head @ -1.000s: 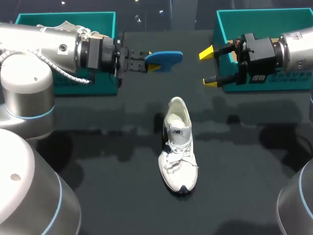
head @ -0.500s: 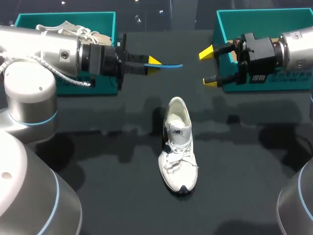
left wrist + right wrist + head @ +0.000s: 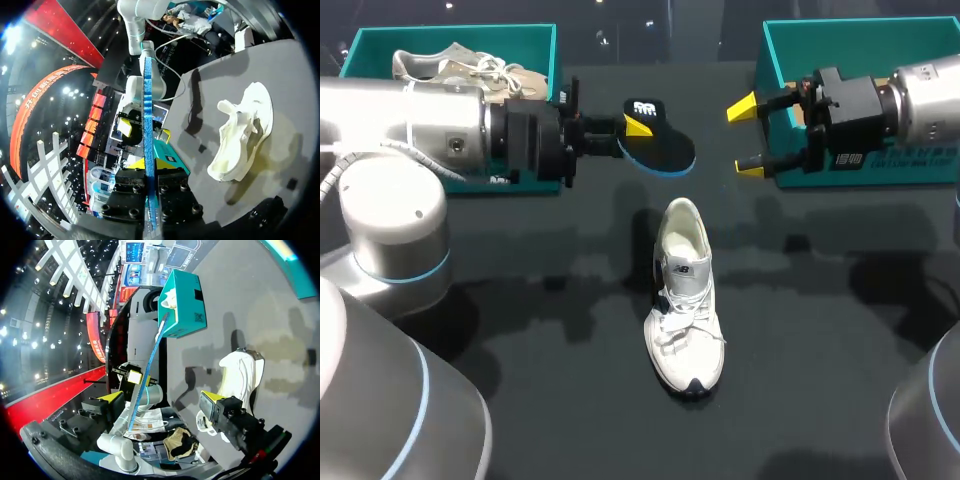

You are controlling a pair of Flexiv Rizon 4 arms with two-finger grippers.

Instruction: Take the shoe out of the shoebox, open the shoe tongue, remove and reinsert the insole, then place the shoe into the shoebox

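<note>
Left hand: clamped on the insole, one finger on each face, at the end carrying a white mark; held out above the desk, just beyond the heel of the shoe.
Right hand: fingers spread wide with nothing between them; parked at the near corner of the right shoebox, well apart from the shoe.
Insole: thin, black face up with a blue edge; from the left wrist, seen edge-on as a narrow blue strip running straight out from between the fingers; free end unsupported, pointing toward the middle of the desk.
Shoe: white, sole down at mid-desk, toe toward the robot, heel toward the insole; collar gaping, pale lining visible inside; touched by neither hand.
Shoeboxes: teal, at the two far corners; left shoebox holding a second shoe; inside of the right one mostly hidden by the arm.
Step, as judged: insole out, reinsertion next, boxing not yet begun.
Insole handling, as judged: very light, soft foam, likely to droop or fold at the free end; best kept pinched flat near the marked end and fed in free end first, low along the shoe's floor.
Shoe handling, as judged: light, upper soft and collapsible, sole stiffer; likely to slide on the desk under a push, so worth steadying with the right hand at the heel collar or the side wall.
Risk, as judged: insole buckling against the tongue or laces.
</note>
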